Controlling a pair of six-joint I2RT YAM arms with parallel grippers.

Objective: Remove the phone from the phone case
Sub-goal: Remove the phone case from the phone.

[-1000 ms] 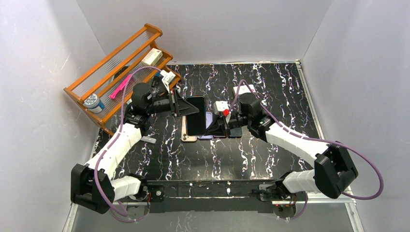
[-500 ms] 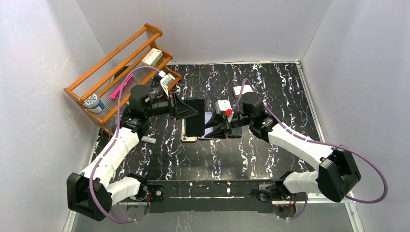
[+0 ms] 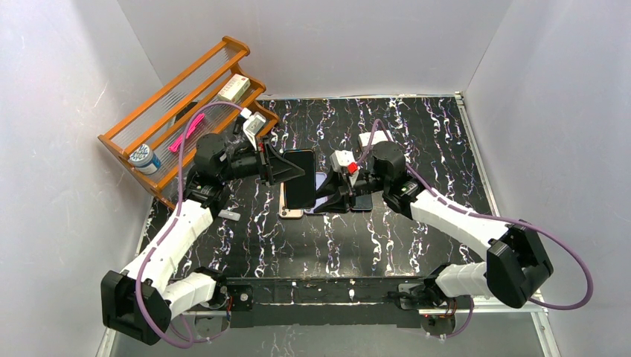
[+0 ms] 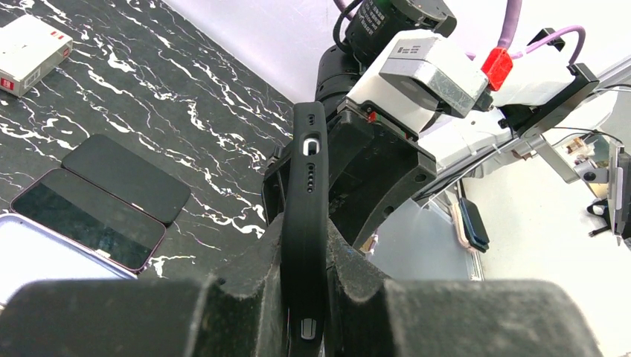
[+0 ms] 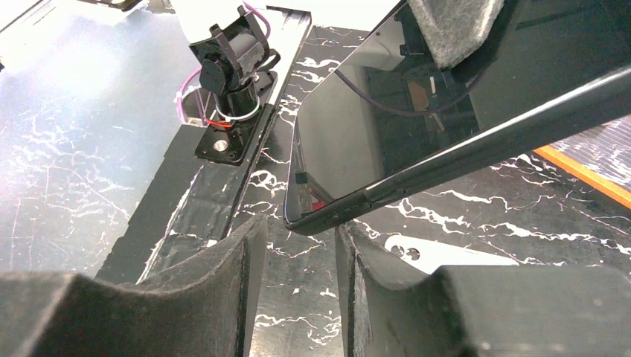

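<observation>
We see the phone (image 3: 300,182) seated in its phone case (image 4: 303,216), lifted off the table (image 3: 417,134) near its middle, a touch toward 9 o'clock in the top view. The case is matte black. Edge-on from the left wrist camera, it shows a rounded port cut-out, a row of small holes below that, and a side button low down. From the right wrist camera the phone's screen (image 5: 350,141) is dark and glossy, mirroring a cable and the gripper, with the black rim running around it.

The left gripper (image 3: 286,169) reaches in from 9 o'clock. Its fingers (image 4: 245,290) are closed tight on the two broad faces of the case, holding it on edge.

The right gripper (image 3: 327,202) comes in from 3 o'clock. Its fingers (image 5: 223,297) stand moderately apart with the phone's lower corner sitting in the gap between them. We cannot tell whether either pad touches it.

Beneath the held phone, four loose phones (image 3: 362,201) lie flat side by side on the black marbled table. A white box (image 3: 370,138) sits toward 1 o'clock, and a wooden rack (image 3: 178,82) stands at 10 o'clock.
</observation>
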